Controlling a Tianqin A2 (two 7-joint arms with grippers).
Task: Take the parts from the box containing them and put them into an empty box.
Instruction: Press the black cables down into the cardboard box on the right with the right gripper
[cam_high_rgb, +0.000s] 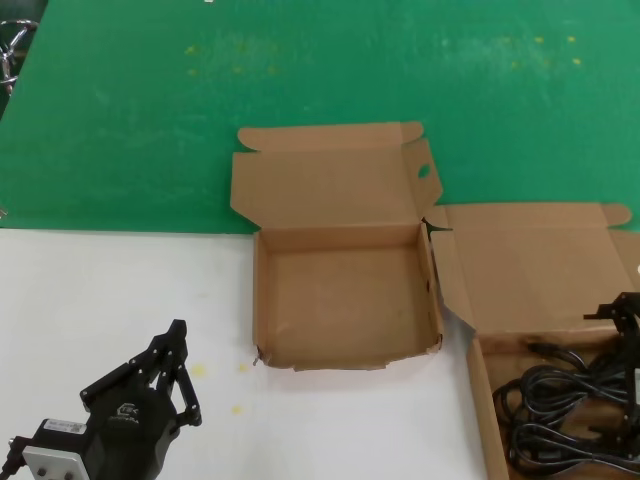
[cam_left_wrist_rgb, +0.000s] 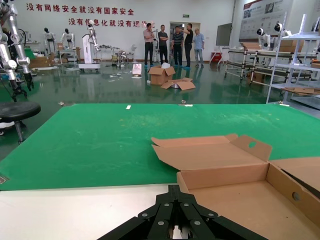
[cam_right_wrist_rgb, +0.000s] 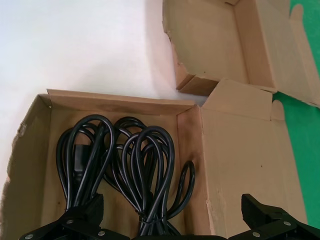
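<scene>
— Where are the cords?
— The black power cords (cam_right_wrist_rgb: 125, 165), looped bundles, lie in the plain-lidded box (cam_right_wrist_rgb: 30, 155), directly under the right gripper (cam_right_wrist_rgb: 170, 222) with its jaws spread wide.
— And the other box?
— The holed-lid box (cam_high_rgb: 345, 300) sits open, well off to that gripper's left, nothing inside

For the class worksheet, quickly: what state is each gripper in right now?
Left gripper: shut, holding nothing, over the white table.
Right gripper: open, holding nothing, above the power cords.
</scene>
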